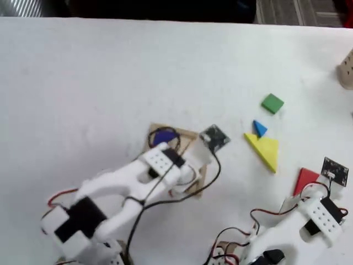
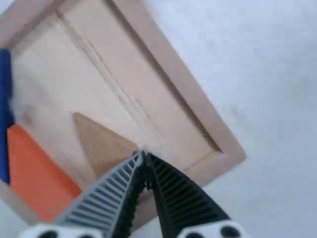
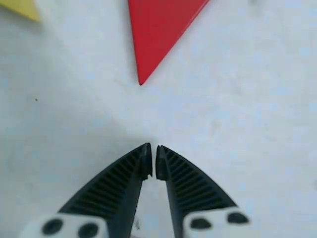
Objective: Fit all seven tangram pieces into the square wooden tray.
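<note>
— Jaws together on both arms, nothing between them. My left gripper hangs over the wooden tray, tips above the tan triangle that lies inside beside the orange piece and the blue piece.

— So three in. Where are the rest?

— Out on the table, apart from the tray: the green square, the small blue triangle touching or just beside the yellow triangle (I can't tell which from the high view), and the red triangle, whose corner points at my right gripper, near but not touching.

— Which step do you make it?

— Between placements, I'd judge, with four pieces left to fetch. Red looks the natural next one for the right arm.

— What does that call for?

— Part the jaws first, come forward over that corner, then close across the thin edges. It lies flat, so I expect the tips must go right down to the table, and it may slide rather than lift.
</note>
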### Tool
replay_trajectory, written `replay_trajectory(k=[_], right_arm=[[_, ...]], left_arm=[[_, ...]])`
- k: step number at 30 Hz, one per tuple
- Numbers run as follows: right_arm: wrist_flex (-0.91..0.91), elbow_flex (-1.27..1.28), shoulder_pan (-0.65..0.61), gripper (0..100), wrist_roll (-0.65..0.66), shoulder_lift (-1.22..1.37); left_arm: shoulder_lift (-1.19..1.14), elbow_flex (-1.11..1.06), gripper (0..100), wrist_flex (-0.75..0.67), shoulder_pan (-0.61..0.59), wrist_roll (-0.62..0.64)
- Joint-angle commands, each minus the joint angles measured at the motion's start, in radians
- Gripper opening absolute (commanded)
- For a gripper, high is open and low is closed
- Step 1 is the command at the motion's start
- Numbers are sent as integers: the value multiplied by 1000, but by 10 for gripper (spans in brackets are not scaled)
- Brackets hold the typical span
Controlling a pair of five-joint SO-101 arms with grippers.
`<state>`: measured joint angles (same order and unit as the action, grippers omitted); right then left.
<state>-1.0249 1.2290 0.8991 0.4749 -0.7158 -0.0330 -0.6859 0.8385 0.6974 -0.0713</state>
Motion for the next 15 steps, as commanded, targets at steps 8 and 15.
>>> replay_trajectory(k=[8, 15], right_arm=[[30, -5, -15, 18, 14, -2], [53, 11, -15, 18, 15, -7]], left_arm=[[-159, 242, 24, 132, -76, 40], [-76, 173, 24, 123, -150, 9]])
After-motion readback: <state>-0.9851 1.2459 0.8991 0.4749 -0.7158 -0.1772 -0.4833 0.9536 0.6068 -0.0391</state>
